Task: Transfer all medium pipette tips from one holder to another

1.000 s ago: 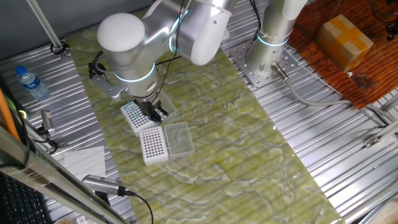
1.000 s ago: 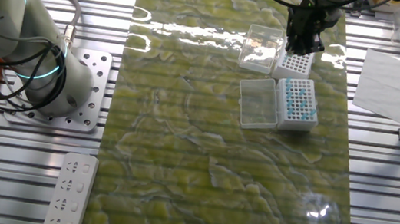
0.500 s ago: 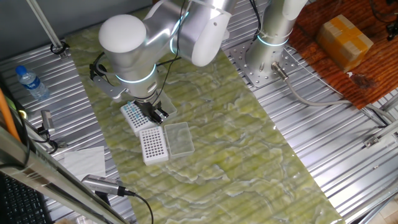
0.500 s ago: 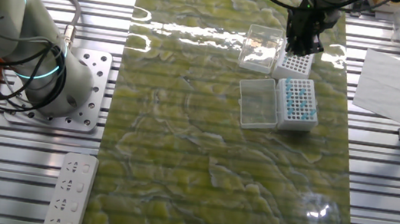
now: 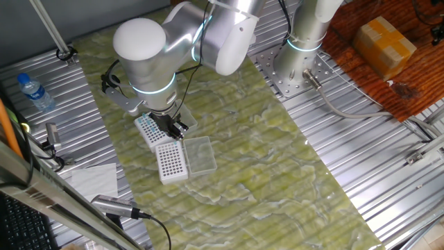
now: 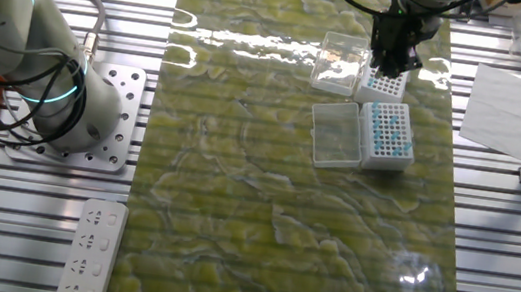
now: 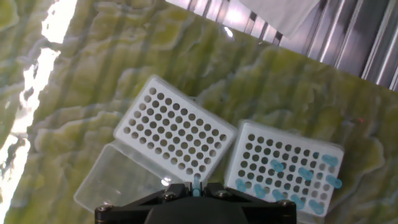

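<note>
Two white holders lie side by side on the green mat. One holder [image 7: 283,165] [image 6: 386,134] [image 5: 148,128] carries several light-blue medium pipette tips [image 7: 298,173] along its near and right rows. The other holder [image 7: 174,134] [image 6: 385,82] [image 5: 171,161] shows only bare dark holes. My gripper [image 7: 196,188] [image 6: 393,61] [image 5: 171,126] hangs above the near edge of the bare holder, close to the gap between the two. It is shut on one blue tip [image 7: 196,183] that points down from between the jaws.
A clear lid [image 7: 118,177] [image 6: 345,56] [image 5: 200,154] lies open beside the bare holder, and a second lid [image 6: 337,134] beside the filled one. A sheet of paper [image 6: 501,97] and a water bottle [image 5: 33,92] lie off the mat. The arm's base [image 6: 93,114] is bolted nearby.
The arm has shifted slightly, and the gripper sits a touch lower over the holders. The holders and lids have not moved.
</note>
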Robot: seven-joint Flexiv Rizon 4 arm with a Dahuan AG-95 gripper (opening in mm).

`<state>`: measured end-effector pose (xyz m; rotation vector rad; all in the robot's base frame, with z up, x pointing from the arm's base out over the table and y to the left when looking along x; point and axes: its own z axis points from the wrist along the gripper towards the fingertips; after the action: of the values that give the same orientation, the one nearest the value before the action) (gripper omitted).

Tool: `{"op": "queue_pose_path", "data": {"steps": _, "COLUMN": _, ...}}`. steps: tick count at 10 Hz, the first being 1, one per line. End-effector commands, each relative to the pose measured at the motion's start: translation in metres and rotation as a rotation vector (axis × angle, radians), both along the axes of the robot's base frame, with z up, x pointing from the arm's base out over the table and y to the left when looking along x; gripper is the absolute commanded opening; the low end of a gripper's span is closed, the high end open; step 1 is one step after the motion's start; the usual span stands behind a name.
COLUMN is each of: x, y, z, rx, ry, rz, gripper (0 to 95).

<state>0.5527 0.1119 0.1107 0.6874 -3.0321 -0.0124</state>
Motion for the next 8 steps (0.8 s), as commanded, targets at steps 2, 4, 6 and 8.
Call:
{"op": "queue_pose_path", "data": {"steps": 2, "x": 0.000, "y": -0.018, "z": -0.005, "rx": -0.009, "ry": -0.010, "rz": 0.074, "gripper": 38.0}}
{"op": "queue_pose_path", "data": {"steps": 4, "x": 0.000, "y": -0.028, "z": -0.012, "rx": -0.008, "ry": -0.021, "rz": 0.111, "gripper": 19.0}}
{"op": "queue_pose_path", "data": {"steps": 6, "x": 0.001, "y": -0.033, "z": -0.019, "rx": -0.008, "ry": -0.032, "rz": 0.132, "gripper": 19.0}}
{"op": "queue_pose_path", "data": {"steps": 8, "x": 0.001, "y": -0.035, "z": -0.020, "rx": -0.008, "ry": -0.039, "rz": 0.143, "gripper": 19.0}}
